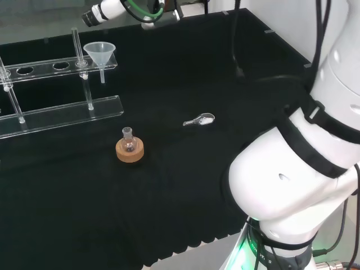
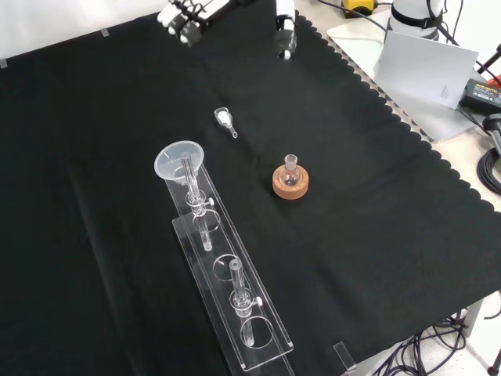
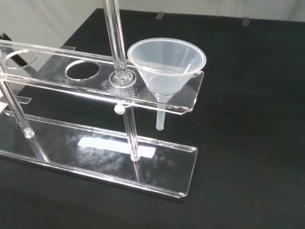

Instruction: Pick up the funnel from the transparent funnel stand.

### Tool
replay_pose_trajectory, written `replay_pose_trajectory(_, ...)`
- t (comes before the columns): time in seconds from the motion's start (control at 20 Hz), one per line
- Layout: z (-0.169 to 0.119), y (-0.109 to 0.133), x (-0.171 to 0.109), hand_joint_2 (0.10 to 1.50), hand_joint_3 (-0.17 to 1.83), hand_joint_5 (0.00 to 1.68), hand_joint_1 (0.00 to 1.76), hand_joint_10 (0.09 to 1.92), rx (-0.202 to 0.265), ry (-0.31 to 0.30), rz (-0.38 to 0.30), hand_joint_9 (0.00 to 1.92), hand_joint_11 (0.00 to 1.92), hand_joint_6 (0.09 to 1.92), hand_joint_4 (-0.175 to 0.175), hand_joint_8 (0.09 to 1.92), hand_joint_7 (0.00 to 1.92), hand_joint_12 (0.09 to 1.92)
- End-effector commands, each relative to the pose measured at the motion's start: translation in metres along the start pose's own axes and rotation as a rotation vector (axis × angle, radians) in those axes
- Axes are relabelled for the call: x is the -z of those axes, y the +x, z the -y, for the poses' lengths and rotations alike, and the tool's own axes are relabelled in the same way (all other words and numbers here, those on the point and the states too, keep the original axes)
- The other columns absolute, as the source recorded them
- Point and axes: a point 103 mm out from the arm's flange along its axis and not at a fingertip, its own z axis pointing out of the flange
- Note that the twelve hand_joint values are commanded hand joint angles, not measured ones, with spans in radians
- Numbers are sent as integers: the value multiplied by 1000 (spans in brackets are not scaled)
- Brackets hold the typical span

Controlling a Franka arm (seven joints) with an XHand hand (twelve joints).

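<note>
A clear plastic funnel (image 1: 99,53) (image 2: 179,161) (image 3: 167,67) sits upright in the end hole of the transparent funnel stand (image 1: 62,112) (image 2: 235,305) (image 3: 95,157), its stem hanging below the upper shelf. In the front view the hand (image 2: 188,19) is at the top edge, well beyond the funnel and apart from it. Its fingers and thumb (image 2: 286,31) are spread wide and hold nothing. The wrist view looks across at the funnel from a short distance.
A small glass flask on a cork ring (image 1: 130,147) (image 2: 290,180) stands near the stand. A small clear scoop (image 1: 199,120) (image 2: 225,119) lies between the hand and the funnel. The arm's white links (image 1: 304,169) stand at the head view's right.
</note>
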Motion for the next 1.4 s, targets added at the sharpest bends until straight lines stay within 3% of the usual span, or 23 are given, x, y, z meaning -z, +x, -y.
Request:
replay_pose_trajectory(0.05, -47, 4, -17, 647, 14, 0, 317, 87, 30, 42, -27, 0, 30, 87, 52, 87, 0, 128)
replay_pose_trajectory(0.2, -63, 5, -23, 654, 2, 0, 324, 87, 19, 45, -53, 0, 3, 87, 47, 87, 0, 370)
replay_pose_trajectory(0.35, -75, 5, -28, 657, 1, 0, 328, 87, 12, 44, -73, 0, 0, 87, 43, 87, 0, 478)
replay_pose_trajectory(0.8, -103, 6, -43, 662, 3, 0, 340, 87, -27, 56, -132, 0, 0, 87, 37, 87, 0, 517)
replay_pose_trajectory(0.9, -108, 6, -47, 663, 3, 0, 341, 87, -32, 65, -131, 0, 0, 87, 37, 87, 0, 463)
replay_pose_trajectory(1.1, -115, 7, -57, 665, 2, 0, 341, 87, -44, 75, -122, 0, 0, 87, 36, 87, 0, 187)
replay_pose_trajectory(1.4, -117, 9, -76, 670, 4, 0, 346, 87, -69, 105, -123, 0, 0, 87, 33, 87, 0, 130)
